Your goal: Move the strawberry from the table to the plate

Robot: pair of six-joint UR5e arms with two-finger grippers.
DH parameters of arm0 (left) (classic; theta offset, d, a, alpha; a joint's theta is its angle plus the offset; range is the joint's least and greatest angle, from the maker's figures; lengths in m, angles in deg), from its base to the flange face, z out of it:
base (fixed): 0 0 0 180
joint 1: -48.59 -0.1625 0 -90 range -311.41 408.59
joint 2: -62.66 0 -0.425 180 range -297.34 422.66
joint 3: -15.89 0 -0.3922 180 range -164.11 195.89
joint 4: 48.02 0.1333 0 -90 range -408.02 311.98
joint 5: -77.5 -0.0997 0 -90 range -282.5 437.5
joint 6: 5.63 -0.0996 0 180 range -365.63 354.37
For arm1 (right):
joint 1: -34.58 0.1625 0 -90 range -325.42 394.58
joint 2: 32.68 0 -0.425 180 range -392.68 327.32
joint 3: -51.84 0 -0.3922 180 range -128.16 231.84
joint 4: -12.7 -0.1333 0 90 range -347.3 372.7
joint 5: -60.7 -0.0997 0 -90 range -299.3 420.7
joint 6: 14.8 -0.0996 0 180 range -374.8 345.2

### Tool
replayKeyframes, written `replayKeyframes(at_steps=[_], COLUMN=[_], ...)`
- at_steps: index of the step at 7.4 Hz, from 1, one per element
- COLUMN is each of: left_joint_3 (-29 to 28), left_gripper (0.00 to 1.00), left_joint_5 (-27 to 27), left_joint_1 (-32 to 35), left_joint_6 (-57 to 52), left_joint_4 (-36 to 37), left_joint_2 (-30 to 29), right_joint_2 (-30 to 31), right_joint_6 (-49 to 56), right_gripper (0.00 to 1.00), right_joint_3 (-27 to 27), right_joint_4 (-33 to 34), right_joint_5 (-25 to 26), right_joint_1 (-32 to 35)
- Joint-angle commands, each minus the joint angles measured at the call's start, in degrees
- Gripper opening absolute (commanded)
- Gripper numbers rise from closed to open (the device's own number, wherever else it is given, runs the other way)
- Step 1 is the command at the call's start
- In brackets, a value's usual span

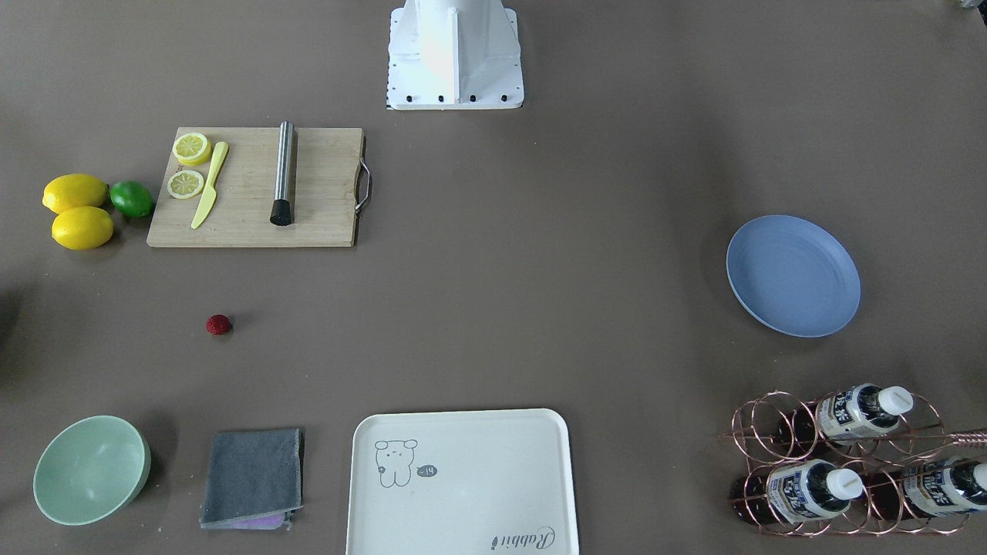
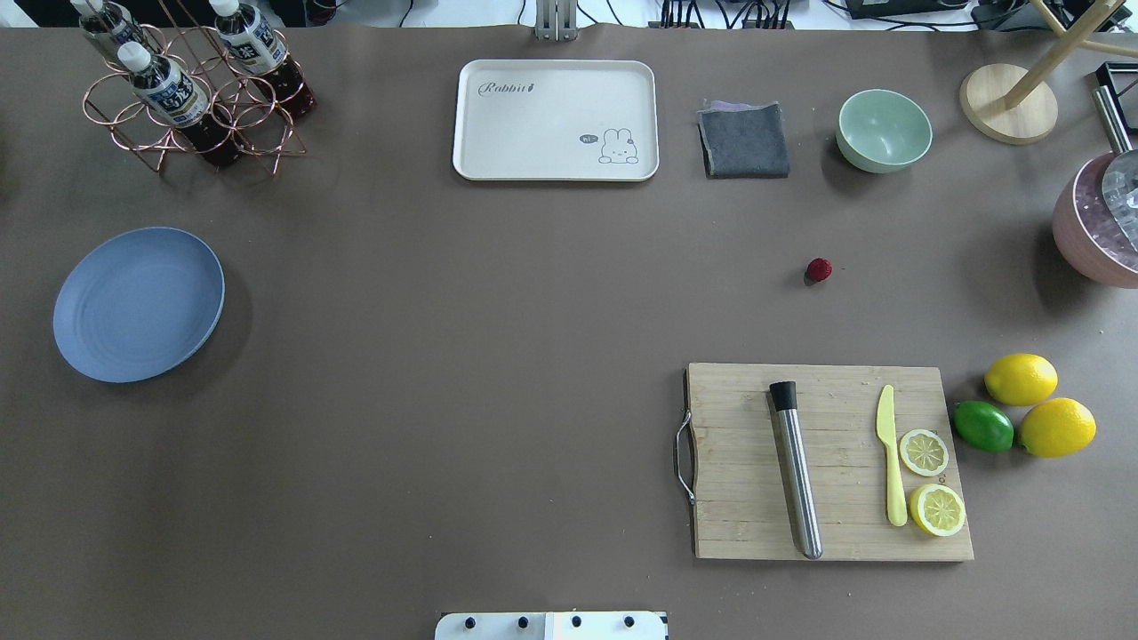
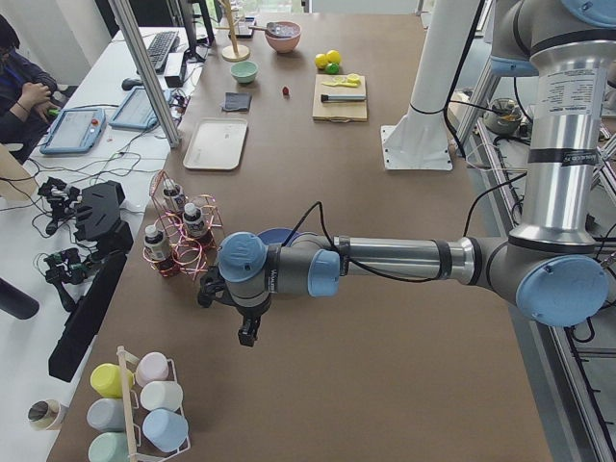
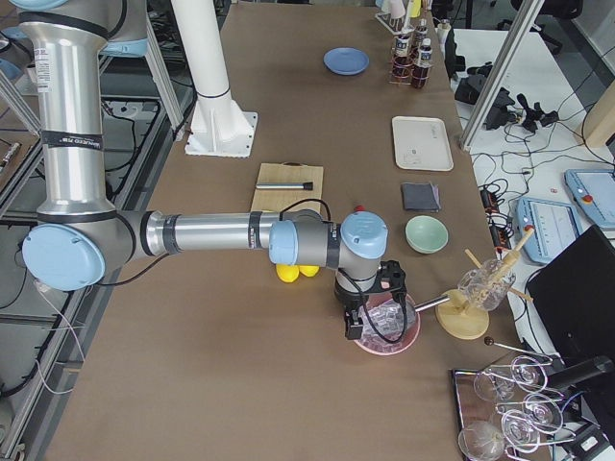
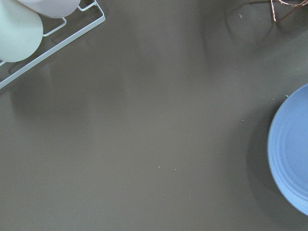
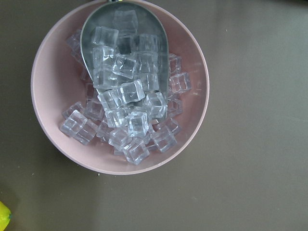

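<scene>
The strawberry (image 2: 819, 269), tiny and dark red, lies on the bare table (image 2: 489, 311) between the cutting board and the grey cloth; it also shows in the front-facing view (image 1: 218, 324). The blue plate (image 2: 138, 304) sits far off at the table's other end, and its rim (image 5: 293, 154) fills the right edge of the left wrist view. My left gripper (image 3: 246, 337) hangs over the table just beside the plate. My right gripper (image 4: 354, 331) hovers above a pink bowl of ice. Both show only in the side views; the right one is wide open, but I cannot tell if the left one is open or shut.
The wooden cutting board (image 2: 831, 462) carries a steel rod, a yellow knife and lemon slices; two lemons (image 2: 1021, 379) and a lime lie beside it. A cream tray (image 2: 556, 120), grey cloth (image 2: 744, 140), mint bowl (image 2: 884, 130), bottle rack (image 2: 191, 84) and pink ice bowl (image 6: 120, 91) stand along the edges.
</scene>
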Motion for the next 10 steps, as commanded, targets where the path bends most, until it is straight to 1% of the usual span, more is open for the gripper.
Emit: replayKeyframes(at_steps=[1, 10], left_joint_3=[0.0, 0.3], left_gripper=[0.98, 0.98], left_joint_5=[-0.5, 0.1], left_joint_1=[-0.1, -0.2], left_joint_6=[-0.1, 0.0], left_joint_4=[0.0, -0.2], left_joint_2=[-0.1, -0.1], right_joint_2=[0.0, 0.1], right_joint_6=[0.0, 0.0], right_gripper=[1.00, 1.00], right_joint_3=[-0.1, -0.8], right_joint_4=[0.1, 0.1], right_joint_5=[0.0, -0.1], right_joint_1=[0.0, 0.0])
